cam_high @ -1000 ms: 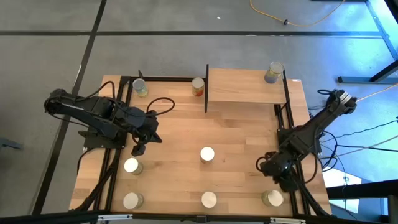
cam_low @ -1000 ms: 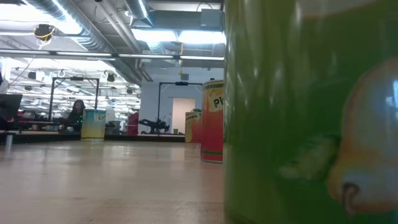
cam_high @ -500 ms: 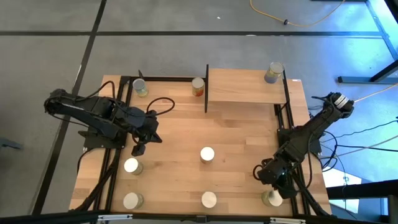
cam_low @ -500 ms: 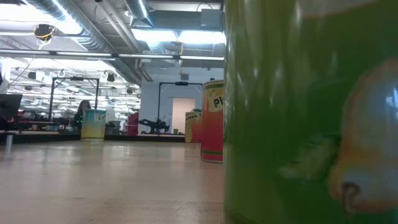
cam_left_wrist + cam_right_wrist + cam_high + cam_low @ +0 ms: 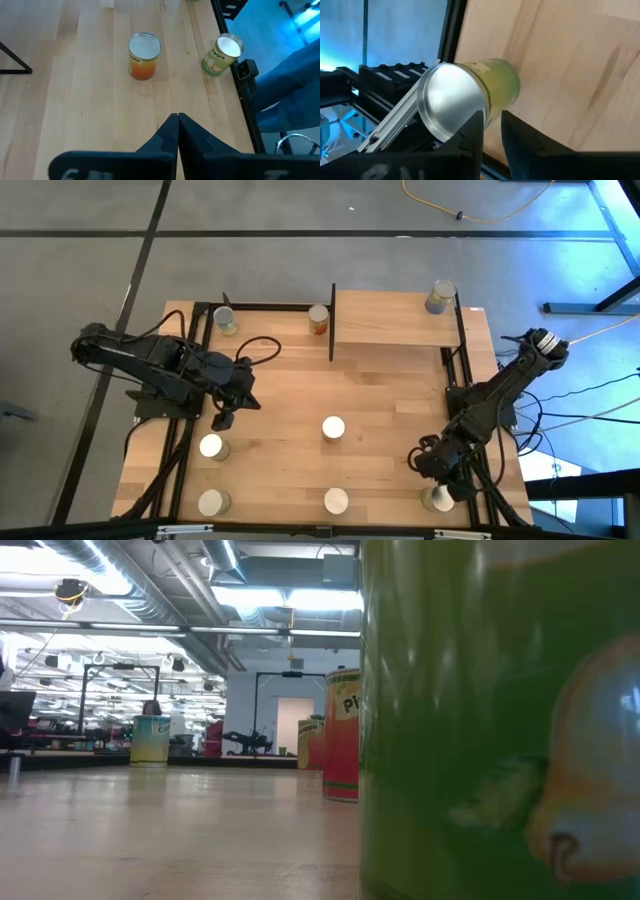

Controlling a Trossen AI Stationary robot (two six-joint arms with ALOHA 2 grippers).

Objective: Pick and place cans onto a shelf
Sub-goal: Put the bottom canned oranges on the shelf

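Several cans stand upright on the wooden table. One grey-topped can [image 5: 438, 295] stands on the shelf [image 5: 395, 320] at the far right. My right gripper [image 5: 445, 477] hangs over the near-right can [image 5: 437, 499], a green-yellow tin with a shiny top [image 5: 451, 102]. Its fingers [image 5: 476, 131] show a narrow gap with nothing in it, their tips at the can's rim. My left gripper [image 5: 222, 421] is shut and held above the table at the left. In the left wrist view an orange can [image 5: 144, 49] and a green pears can [image 5: 221, 54] stand ahead of it. My right gripper comes slanting down from above at the near-right can, and one fingertip overlaps the can's top rim [image 5: 479, 112] in the right wrist view. I cannot tell whether it touches the can. The can stands upright on the table beside the black rail.
More cans stand at the far left [image 5: 225, 320], beside the shelf's black upright [image 5: 319, 318], at the centre [image 5: 333, 427], and along the near left [image 5: 211, 446] [image 5: 212, 502]. A black rail [image 5: 478, 480] runs along the right edge. The low view is half filled by a green can [image 5: 490, 720].
My right gripper has moved down and toward the table's near edge, onto the near-right can, and now partly covers it in the high view. It is still moving slowly. No can has shifted.
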